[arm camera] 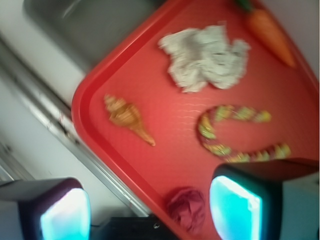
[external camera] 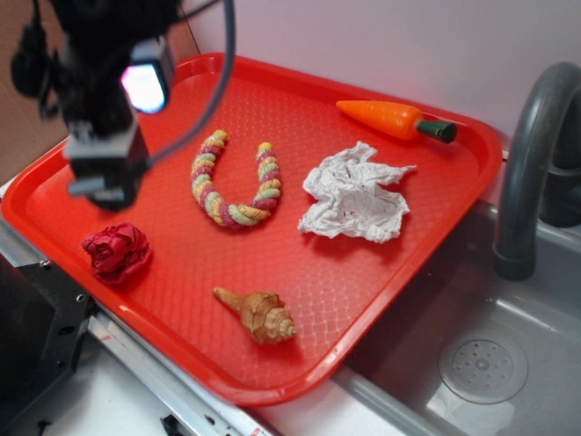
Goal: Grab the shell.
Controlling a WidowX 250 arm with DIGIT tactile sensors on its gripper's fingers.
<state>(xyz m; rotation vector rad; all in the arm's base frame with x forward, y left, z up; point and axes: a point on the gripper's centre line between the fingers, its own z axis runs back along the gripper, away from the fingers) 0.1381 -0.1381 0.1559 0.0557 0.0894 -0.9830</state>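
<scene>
Five items laid apart on a red tray (external camera: 436, 272), each reachable singly.
Conch shell (external camera: 260, 314) placed at near edge, unheld; gripper (external camera: 107, 186) held spread above far-left, over red crumpled cloth (external camera: 116, 252).

Toy kitchen setup, grey sink (external camera: 508, 363) with faucet (external camera: 531, 163), red tray (external camera: 381, 309) beside it
</scene>
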